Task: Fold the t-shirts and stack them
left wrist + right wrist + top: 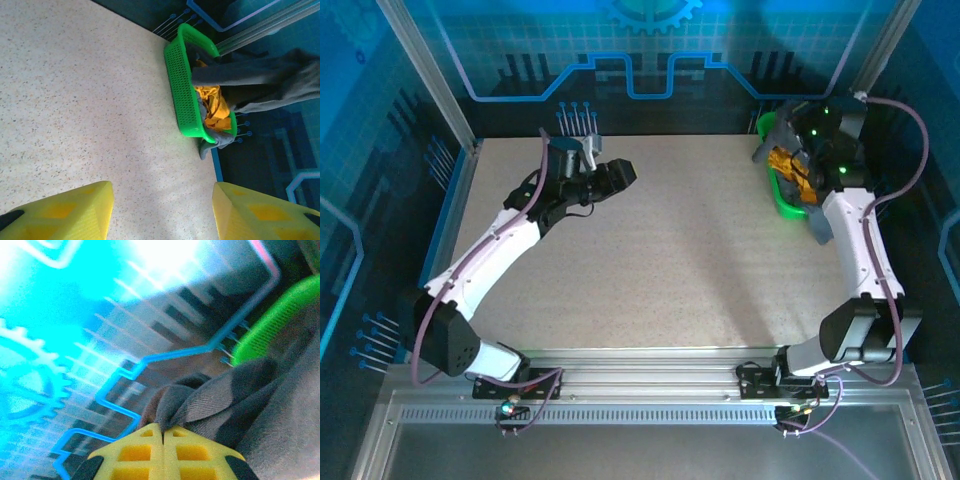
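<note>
Right wrist view: right claw (163, 432) pinched on creased grey t-shirt (220, 400), seemingly twill; left claw (161, 200) gaping, empty.

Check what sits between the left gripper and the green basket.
Only bare speckled tabletop lies between the open left gripper and the green basket, as the left wrist view shows.

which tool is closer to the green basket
Right. The right tool is at the basket, shut on a grey shirt; the left tool is open, far across the table.
</note>
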